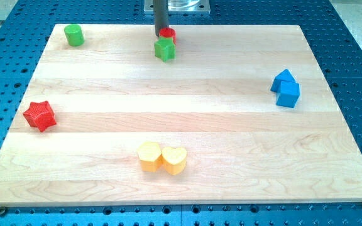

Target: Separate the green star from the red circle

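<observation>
The green star (164, 49) lies near the view's top centre of the wooden board. The red circle (168, 34) sits just above it, touching or almost touching it, partly hidden by the star. My tip (159, 41) comes down from the view's top and ends at the left side of the red circle, right at the upper edge of the green star.
A green cylinder (74, 35) is at the top left. A red star (40, 115) is at the left edge. Two blue blocks (285, 88) touch at the right. A yellow hexagon block (149, 156) and a yellow heart (175, 160) touch at the bottom centre. The board (231, 125) rests on a blue perforated table.
</observation>
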